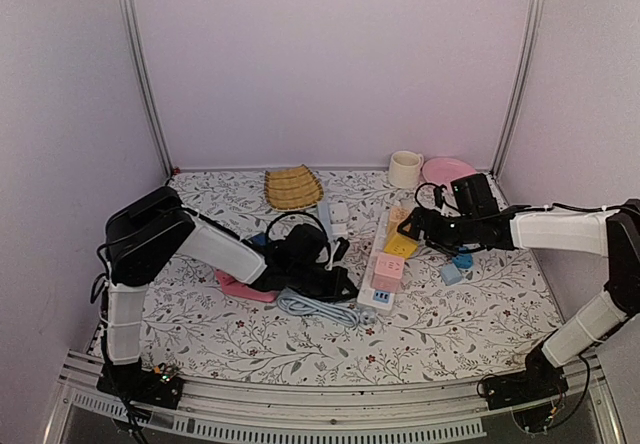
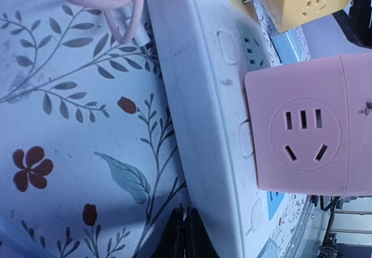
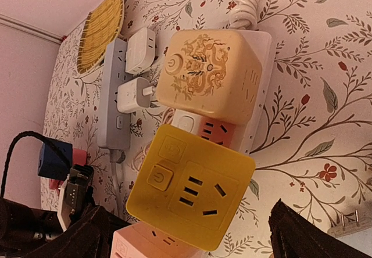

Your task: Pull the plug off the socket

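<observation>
The socket [image 1: 377,286] is a long white strip carrying a pink cube [image 1: 388,272], a yellow cube plug [image 1: 400,245] and a cream cube [image 1: 399,218]. In the left wrist view the yellow plug [image 2: 308,2] sits tilted with its metal prongs showing above the socket [image 2: 203,95]. My right gripper [image 3: 197,235] is open, its fingers [image 3: 308,235] standing wide on either side of the yellow plug [image 3: 192,194] without touching it. My left gripper [image 2: 185,235] is shut, its tips against the socket's long side, next to the pink cube [image 2: 308,136].
A grey strip [image 3: 110,95] with white adapters lies left of the socket. A woven mat [image 1: 292,187], a mug [image 1: 405,169] and a pink plate [image 1: 447,171] stand at the back. A coiled cable [image 1: 318,309] and small blue pieces [image 1: 452,272] lie nearby.
</observation>
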{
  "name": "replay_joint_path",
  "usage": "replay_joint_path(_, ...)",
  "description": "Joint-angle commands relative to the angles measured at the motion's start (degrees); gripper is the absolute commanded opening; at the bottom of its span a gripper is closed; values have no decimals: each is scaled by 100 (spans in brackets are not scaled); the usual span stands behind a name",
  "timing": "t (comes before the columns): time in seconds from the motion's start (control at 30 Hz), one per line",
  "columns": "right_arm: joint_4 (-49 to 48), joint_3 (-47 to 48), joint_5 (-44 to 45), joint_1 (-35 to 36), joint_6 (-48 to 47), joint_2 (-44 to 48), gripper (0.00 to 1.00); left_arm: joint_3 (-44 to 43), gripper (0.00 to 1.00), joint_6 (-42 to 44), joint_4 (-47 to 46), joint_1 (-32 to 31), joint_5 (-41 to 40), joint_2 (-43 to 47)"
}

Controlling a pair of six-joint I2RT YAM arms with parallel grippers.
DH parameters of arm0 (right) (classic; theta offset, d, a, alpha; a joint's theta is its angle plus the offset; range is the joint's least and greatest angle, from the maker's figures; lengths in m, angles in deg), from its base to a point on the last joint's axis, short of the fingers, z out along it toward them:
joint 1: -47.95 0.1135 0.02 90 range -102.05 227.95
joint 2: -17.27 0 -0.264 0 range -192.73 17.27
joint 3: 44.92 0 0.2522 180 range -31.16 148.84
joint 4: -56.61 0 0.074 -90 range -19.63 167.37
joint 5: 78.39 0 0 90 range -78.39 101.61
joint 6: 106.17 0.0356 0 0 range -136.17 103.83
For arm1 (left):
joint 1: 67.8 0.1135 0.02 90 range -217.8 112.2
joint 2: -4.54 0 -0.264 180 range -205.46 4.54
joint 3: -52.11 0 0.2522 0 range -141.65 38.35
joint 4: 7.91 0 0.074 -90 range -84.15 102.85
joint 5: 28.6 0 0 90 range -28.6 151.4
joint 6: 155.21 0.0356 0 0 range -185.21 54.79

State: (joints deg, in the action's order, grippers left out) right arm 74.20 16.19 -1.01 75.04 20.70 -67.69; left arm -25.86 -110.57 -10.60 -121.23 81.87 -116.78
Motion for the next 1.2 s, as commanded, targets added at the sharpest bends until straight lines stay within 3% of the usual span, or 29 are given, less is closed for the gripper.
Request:
replay_joint_path(0.0, 317, 301, 473, 173, 7, -199, 99, 40, 3, -22, 393, -143, 39, -205)
replay_joint_path(0.33, 1009, 1045, 1215, 511, -191, -766, 100, -325, 3, 45, 195, -372, 134, -388)
replay_joint_path(0.6, 1434, 1288, 1692, 731, -311, -943, 87, -399, 4, -16, -266, -462, 132, -438)
replay_joint_path(1.0, 1801, 1692, 2240, 872, -450, -976, 40, -250, 4, -122, -515, -474, -79, -419)
replay_joint_path(1.17, 1899, 1751, 2421, 974, -456, -756, 35, -183, 4, -216, -532, -431, -139, -421)
